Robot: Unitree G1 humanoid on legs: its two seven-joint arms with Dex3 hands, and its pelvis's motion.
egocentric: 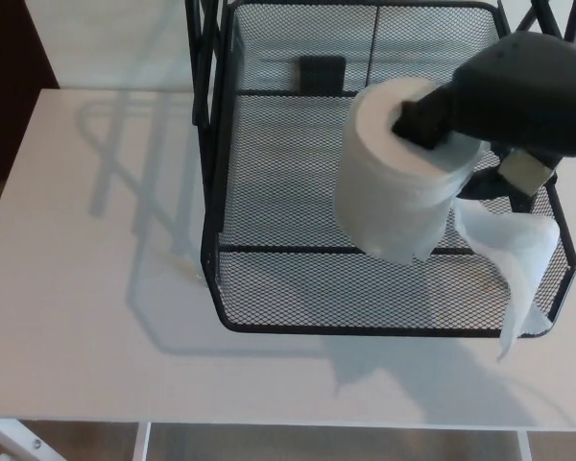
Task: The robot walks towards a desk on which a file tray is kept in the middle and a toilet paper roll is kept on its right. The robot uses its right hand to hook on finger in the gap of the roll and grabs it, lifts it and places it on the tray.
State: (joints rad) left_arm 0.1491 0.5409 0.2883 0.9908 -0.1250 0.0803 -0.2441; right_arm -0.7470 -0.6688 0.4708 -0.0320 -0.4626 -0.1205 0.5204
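A white toilet paper roll (398,182) hangs over the right half of the black mesh file tray (269,288), seemingly just above its floor. My right hand (504,106) comes in from the right with one finger hooked into the roll's core hole. A loose tail of paper (514,254) droops from the roll over the tray's front right corner. The left hand does not show.
The tray stands on a white desk (86,269), with black upright posts (206,67) rising at its left and right sides. A small black clip (322,72) sits at the tray's back. The desk's front edge runs along the bottom of the view.
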